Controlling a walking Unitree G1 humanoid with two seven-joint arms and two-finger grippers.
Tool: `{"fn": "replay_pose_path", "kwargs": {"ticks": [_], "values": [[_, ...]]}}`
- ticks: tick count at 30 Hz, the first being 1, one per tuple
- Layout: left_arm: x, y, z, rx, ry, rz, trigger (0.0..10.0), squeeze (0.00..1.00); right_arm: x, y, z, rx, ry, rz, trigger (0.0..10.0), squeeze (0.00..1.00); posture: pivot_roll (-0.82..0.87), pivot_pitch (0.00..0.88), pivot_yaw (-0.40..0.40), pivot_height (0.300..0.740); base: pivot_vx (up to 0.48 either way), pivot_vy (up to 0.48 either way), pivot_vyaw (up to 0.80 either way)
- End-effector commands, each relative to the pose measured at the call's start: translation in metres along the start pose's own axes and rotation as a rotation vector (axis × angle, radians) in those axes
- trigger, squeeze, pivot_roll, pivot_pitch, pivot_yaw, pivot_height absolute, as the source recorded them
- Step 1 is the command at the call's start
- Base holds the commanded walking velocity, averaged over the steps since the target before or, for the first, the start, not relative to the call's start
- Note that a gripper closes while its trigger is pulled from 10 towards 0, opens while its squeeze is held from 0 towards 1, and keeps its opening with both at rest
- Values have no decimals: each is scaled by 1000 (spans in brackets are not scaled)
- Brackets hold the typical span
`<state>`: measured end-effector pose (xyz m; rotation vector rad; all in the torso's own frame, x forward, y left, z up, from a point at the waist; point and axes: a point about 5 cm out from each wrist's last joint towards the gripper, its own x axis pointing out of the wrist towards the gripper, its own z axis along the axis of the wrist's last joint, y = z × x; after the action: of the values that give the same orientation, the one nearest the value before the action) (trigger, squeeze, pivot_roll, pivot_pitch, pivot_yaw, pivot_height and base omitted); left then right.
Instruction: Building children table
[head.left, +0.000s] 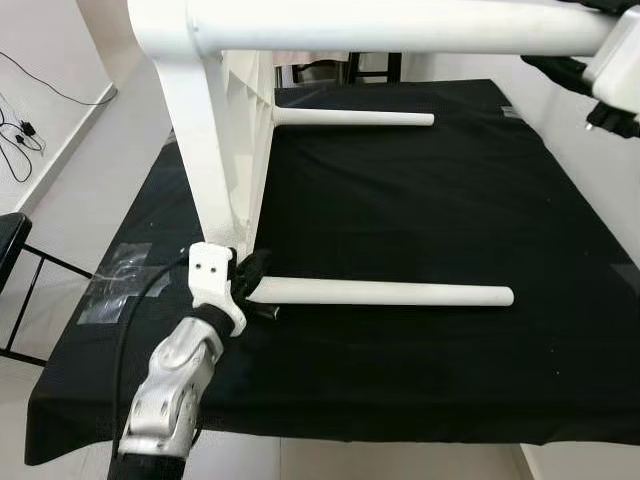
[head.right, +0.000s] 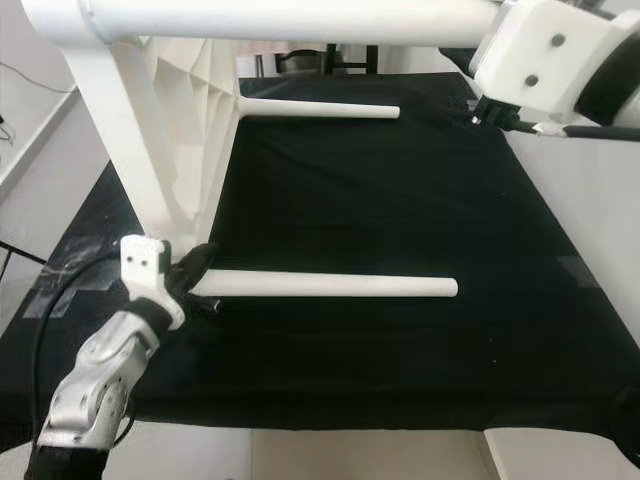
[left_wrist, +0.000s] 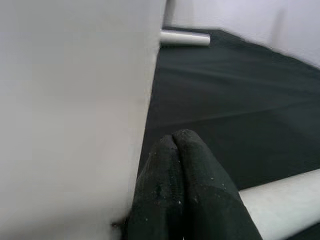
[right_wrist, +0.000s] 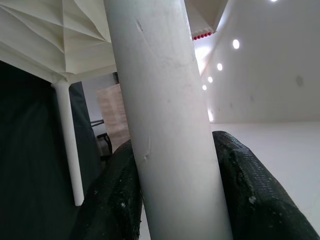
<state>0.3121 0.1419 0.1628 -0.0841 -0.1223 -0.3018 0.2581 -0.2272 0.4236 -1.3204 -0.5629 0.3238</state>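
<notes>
Your white table (head.left: 215, 150) lies on its side on the black-covered desk (head.left: 420, 210), its top standing on edge at the robot's left and the legs running out level toward the right.

Your left end effector (head.left: 255, 285) sits at the root of the near leg (head.left: 385, 293), just where that leg meets the tabletop's lower corner. In the left wrist view its fingertips (left_wrist: 182, 165) are pressed together, clenched with nothing between them, and the leg passes just beside them. That leg's long axis runs left to right across the desk, its free end pointing away to the right, so judge any seating or twisting push along that line, into the tabletop.

Your right end effector (right_wrist: 175, 190) is up high, grasping the upper leg (head.left: 400, 25) around its shaft, one finger on each side. The far leg (head.left: 355, 118) lies well apart from both.

No brand, label or writing can be read anywhere.
</notes>
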Motion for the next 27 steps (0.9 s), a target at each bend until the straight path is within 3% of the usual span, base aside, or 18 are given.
{"fn": "replay_pose_path", "kwargs": {"ticks": [1,5,8,11,14,16,17,19,27], "values": [[4,18,-7,57,52,77,10000,0,1,-3,7,41,-61,-17,0,0,-104,175,8,740,0,0,0],[5,19,-8,63,57,84,10000,0,1,-3,8,40,-62,-16,0,0,-105,177,9,740,0,0,0],[12,32,-9,94,84,148,10000,0,-1,-4,6,43,-50,-11,0,0,-113,190,9,740,0,0,0],[15,61,5,151,36,287,10000,0,-5,-7,-2,57,2,-33,0,0,-116,198,12,740,0,0,0],[13,72,14,169,4,342,10000,0,-7,-9,-6,63,35,-48,0,0,-111,202,11,740,0,0,0],[4,98,34,215,-57,448,10000,0,-10,-8,-18,81,111,-76,0,0,-104,202,10,740,0,0,0],[4,98,34,215,-57,448,10000,0,-10,-8,-18,81,111,-76,0,0,-104,202,10,740,0,0,0],[-6,121,64,268,-145,527,10000,0,-13,-1,-38,100,226,-94,0,0,-88,201,8,740,0,0,0],[-9,126,104,334,-265,532,10000,0,-14,8,-63,198,372,-188,0,0,-69,196,-6,740,0,0,0]]}}
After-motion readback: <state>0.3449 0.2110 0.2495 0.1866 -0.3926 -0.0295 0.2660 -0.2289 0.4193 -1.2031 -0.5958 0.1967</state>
